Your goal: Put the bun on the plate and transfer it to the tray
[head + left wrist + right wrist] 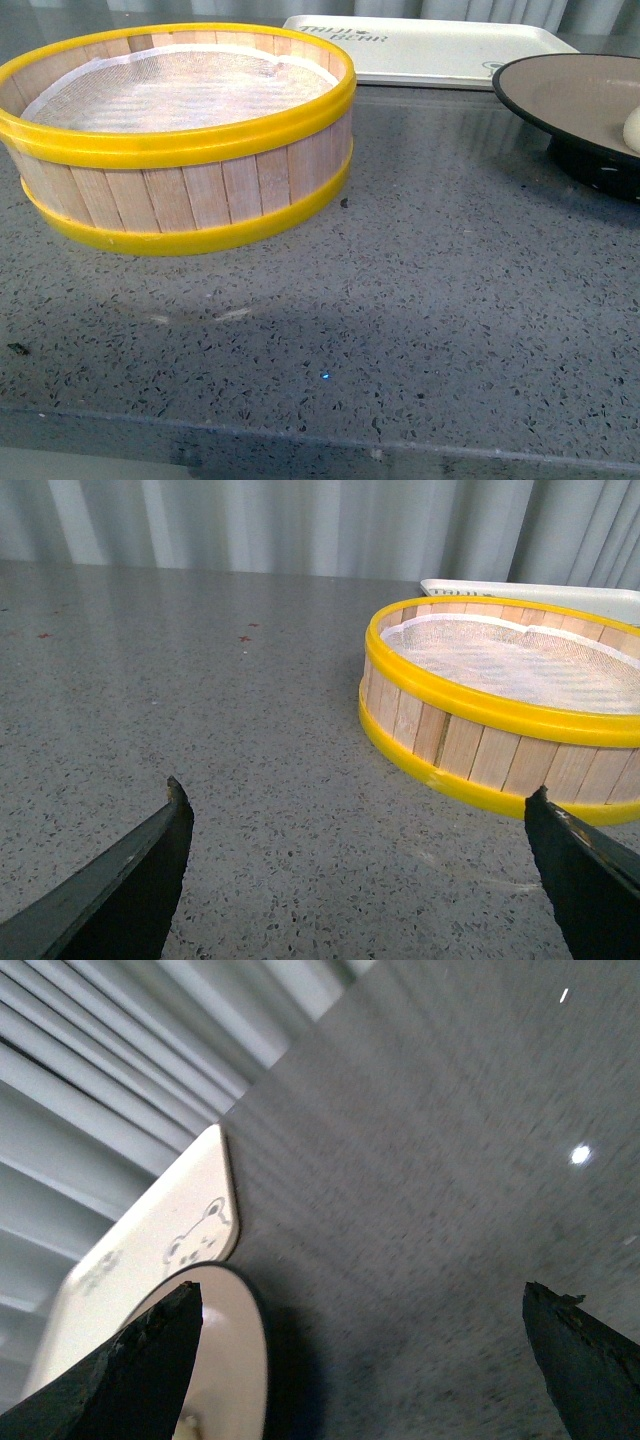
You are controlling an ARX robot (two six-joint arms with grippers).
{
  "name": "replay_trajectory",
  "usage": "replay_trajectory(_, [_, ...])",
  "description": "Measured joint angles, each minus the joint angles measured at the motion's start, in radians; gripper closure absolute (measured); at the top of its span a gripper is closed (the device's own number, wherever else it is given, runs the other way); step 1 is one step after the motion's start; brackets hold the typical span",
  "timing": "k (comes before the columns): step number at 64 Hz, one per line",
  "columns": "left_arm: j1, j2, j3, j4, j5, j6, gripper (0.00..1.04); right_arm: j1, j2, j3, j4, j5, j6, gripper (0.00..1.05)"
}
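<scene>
Right gripper (pixel 360 1295): spread wide, empty | plate (pixel 230 1350) beside one finger, bun (pixel 632 130) on it | tray (pixel 140 1260) just beyond | advice: grip rim level, lift slowly

The bun (pixel 632 128), cream-white and smooth, sits on the plate (pixel 575 95); the front view's edge cuts most of it off. The plate is round and shallow, beige inside with a black rim and foot. It stands level, and its rim is partly hidden behind one finger of the right claw (pixel 360 1298). The tray (pixel 430 50) is flat and white, with grey lettering and a bear face. It lies just past the plate from that claw; touching or not, I cannot tell.
</scene>
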Motion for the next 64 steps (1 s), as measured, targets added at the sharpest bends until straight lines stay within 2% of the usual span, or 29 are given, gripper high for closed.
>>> replay_trajectory(5, [0.0, 0.0, 0.0, 0.0, 0.0, 0.0, 0.07, 0.007, 0.046, 0.019, -0.016, -0.04, 0.101, 0.09])
replay_trajectory(16, [0.0, 0.0, 0.0, 0.0, 0.0, 0.0, 0.07, 0.045, 0.117, 0.04, -0.032, -0.076, 0.219, 0.09])
replay_trajectory(37, [0.0, 0.0, 0.0, 0.0, 0.0, 0.0, 0.07, 0.173, 0.135, 0.039, -0.021, -0.093, 0.337, 0.09])
replay_trajectory(53, [0.0, 0.0, 0.0, 0.0, 0.0, 0.0, 0.07, 0.243, 0.139, -0.015, 0.046, -0.101, 0.433, 0.09])
replay_trajectory(58, [0.0, 0.0, 0.0, 0.0, 0.0, 0.0, 0.07, 0.248, 0.142, -0.021, 0.051, -0.101, 0.443, 0.17])
replay_trajectory(64, [0.0, 0.0, 0.0, 0.0, 0.0, 0.0, 0.07, 0.253, 0.147, -0.025, 0.052, -0.103, 0.445, 0.33])
